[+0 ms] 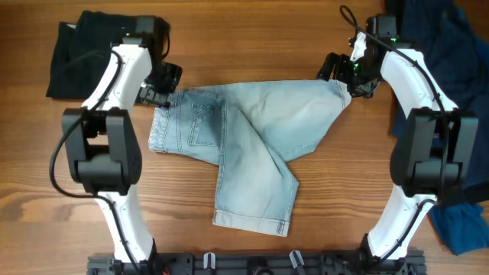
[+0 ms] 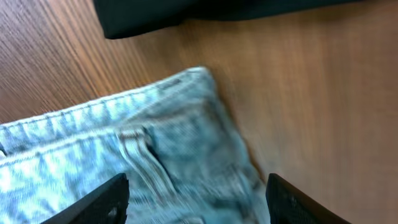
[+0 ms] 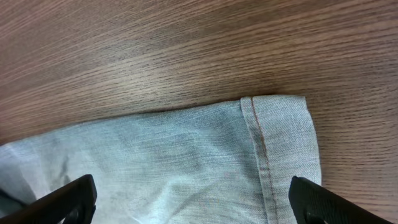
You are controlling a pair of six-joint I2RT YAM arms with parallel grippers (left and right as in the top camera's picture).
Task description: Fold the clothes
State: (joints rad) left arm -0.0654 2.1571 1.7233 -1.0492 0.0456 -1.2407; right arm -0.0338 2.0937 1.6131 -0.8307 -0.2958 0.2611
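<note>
Black fingertips (image 2: 106, 199) of the left gripper (image 2: 199, 205) sit in the lower corners of the left wrist view. They stand wide apart with nothing between them. Under them lies the waistband corner of the pale blue denim shorts (image 2: 124, 155), with a belt loop and a stitched seam. I cannot tell whether the tips touch the cloth. The right gripper (image 3: 199, 205) looks the same: its fingers (image 3: 62, 202) are spread wide and hold nothing. They hang over the cuffed hem of one leg of the shorts (image 3: 186, 155).

Seen from overhead, the left arm (image 1: 114, 76) rises from the near edge of the bench (image 1: 252, 38) and reaches toward the far left corner. The left gripper (image 1: 162, 95) is at the waistband. The right arm (image 1: 412, 76) reaches toward the far right corner, and the right gripper (image 1: 341, 76) is turned inward over the hem.

The shorts (image 1: 260, 145) lie in the middle of the bench with the waistband toward the left edge. One leg runs toward the far right, and the other leg goes toward the near edge.

A black garment (image 1: 84, 46) lies flat at the far left corner, apart from the shorts. A dark navy garment (image 1: 451, 46) is heaped at the far right corner. Some blue cloth (image 1: 466, 221) lies at the near right corner. The bench is brown wood with clear grain. A black rail (image 1: 252, 263) along the near edge carries both arm bases.
</note>
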